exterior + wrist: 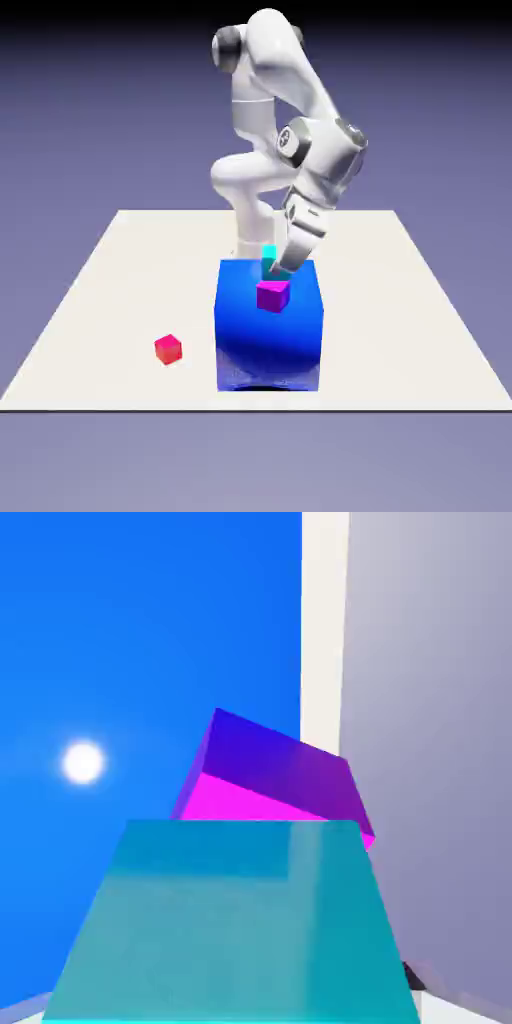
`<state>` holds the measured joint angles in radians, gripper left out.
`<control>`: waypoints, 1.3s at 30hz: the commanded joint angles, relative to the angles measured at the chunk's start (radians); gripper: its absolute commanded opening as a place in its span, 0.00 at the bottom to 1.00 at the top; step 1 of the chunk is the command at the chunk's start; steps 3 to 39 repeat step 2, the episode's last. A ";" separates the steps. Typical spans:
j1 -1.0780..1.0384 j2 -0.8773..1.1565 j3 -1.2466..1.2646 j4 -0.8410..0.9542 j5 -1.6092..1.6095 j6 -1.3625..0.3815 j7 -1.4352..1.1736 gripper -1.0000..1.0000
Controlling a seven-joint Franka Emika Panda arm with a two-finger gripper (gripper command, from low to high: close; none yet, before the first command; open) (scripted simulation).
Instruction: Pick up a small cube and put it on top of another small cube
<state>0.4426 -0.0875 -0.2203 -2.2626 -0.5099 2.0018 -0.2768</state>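
Claw (pixel 282 268) hangs low over the rear part of the blue cube (pixel 268 335), tilted, with its tip toward the exterior view's left. Whether it is released or clenched on the cyan cube (pixel 230 942) I cannot tell, since the views do not clearly show both fingertips against the sides. The cyan cube is right at the claw's tip: in the exterior view it shows just beside it, on the left, partly hidden by it, and in the hand view it fills the lower middle, wide and close.

Just past the claw, on the side toward the exterior camera, is the magenta cube (pixel 272 297). It lies over the blue cube and sits turned at an angle. In the hand view, the cyan cube covers part of it; whether the two touch I cannot tell. The blue cube stands below the claw on the table (pixel 400 345), far bigger than the small cubes.

Well apart from the claw, lower and to the exterior view's left, the red cube (pixel 168 349) rests on the table, with a corner toward the camera. Above the claw, the arm (pixel 322 150) bends back to its base beyond the blue cube.
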 commanded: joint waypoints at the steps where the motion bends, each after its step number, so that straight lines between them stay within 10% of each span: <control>1: 0.008 -0.012 0.008 0.030 0.009 -0.043 -0.007 1.00; 39: 0.015 -0.023 0.017 0.061 0.018 -0.087 -0.015 1.00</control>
